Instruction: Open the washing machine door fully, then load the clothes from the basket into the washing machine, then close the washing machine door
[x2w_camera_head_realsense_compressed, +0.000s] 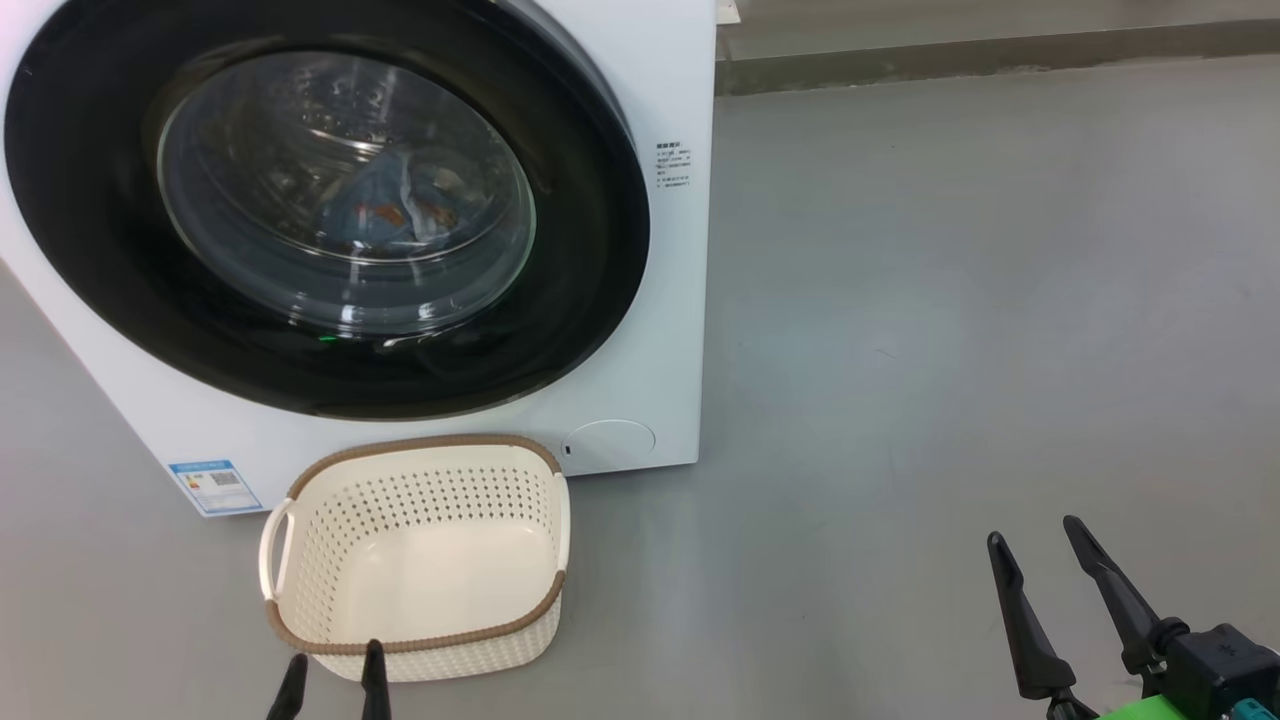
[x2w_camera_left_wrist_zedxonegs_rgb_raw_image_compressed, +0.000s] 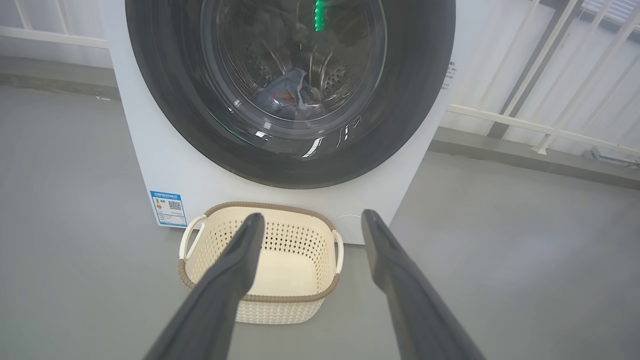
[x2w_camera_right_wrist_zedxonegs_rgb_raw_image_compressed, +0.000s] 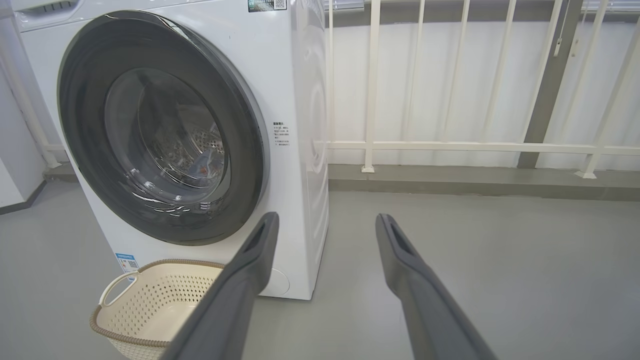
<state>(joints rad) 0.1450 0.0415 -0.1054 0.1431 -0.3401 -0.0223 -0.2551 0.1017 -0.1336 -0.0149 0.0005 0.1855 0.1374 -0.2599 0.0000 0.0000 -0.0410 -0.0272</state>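
1. The washing machine (x2w_camera_head_realsense_compressed: 660, 330) stands on the grey floor (x2w_camera_head_realsense_compressed: 950, 300), with a small blue label (x2w_camera_head_realsense_compressed: 215, 487) at the lower left of its white front.
2. The washing machine door (x2w_camera_head_realsense_compressed: 590, 260) lies shut, its glossy black rim flat against the front in the head view and the right wrist view.
3. The clothes (x2w_camera_head_realsense_compressed: 400, 205) are inside the drum, behind the bulging glass. A bundle of light blue fabric with orange-brown marks rests low against the perforated steel wall. Reflections on the glass blur it, so whether cream cloth lies with it I cannot tell.
4. The basket (x2w_camera_head_realsense_compressed: 420, 640) sits on the floor just in front of the machine, below the door and right of the label. Its bare cream bottom shows across the whole inside, and its brown rim and white side handle are in plain sight.
5. The left gripper (x2w_camera_head_realsense_compressed: 332, 662) hangs at the basket's near edge, fingers spread wide and holding nothing. In the left wrist view they point towards the basket and the door.
6. The right gripper (x2w_camera_head_realsense_compressed: 1035, 535) is well to the right of the basket, above bare floor, jaws wide apart and holding nothing.
7. A white railing (x2w_camera_right_wrist_zedxonegs_rgb_raw_image_compressed: 450, 146) runs behind the machine.
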